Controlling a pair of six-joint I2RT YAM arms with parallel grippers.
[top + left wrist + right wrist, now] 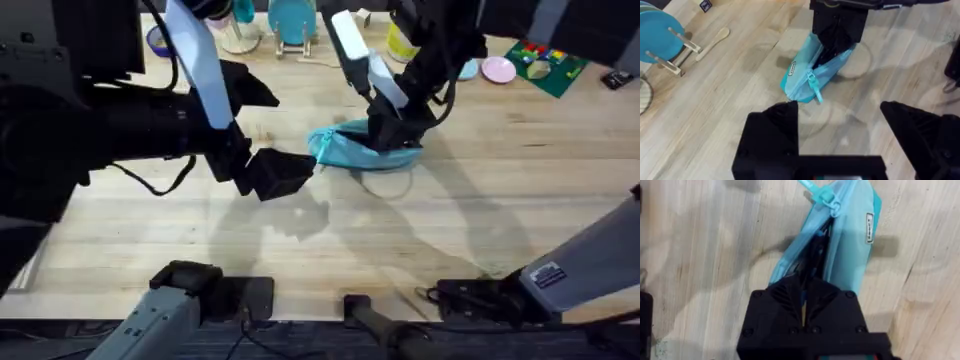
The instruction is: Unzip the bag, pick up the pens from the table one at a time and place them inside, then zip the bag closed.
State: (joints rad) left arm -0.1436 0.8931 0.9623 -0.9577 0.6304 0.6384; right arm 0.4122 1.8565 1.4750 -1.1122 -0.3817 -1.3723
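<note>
Inside bag (845,245), right gripper (804,287) fingertips hidden.

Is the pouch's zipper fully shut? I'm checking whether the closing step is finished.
No: in the right wrist view the pouch gapes open along its top, with the right gripper at the opening and the zipper pull at the far end.

The bag (362,148) lies on the surface (480,210) near its middle, toward the far edge, with the right gripper (392,130) in its mouth and the left gripper (300,172) just beside its left end.
</note>
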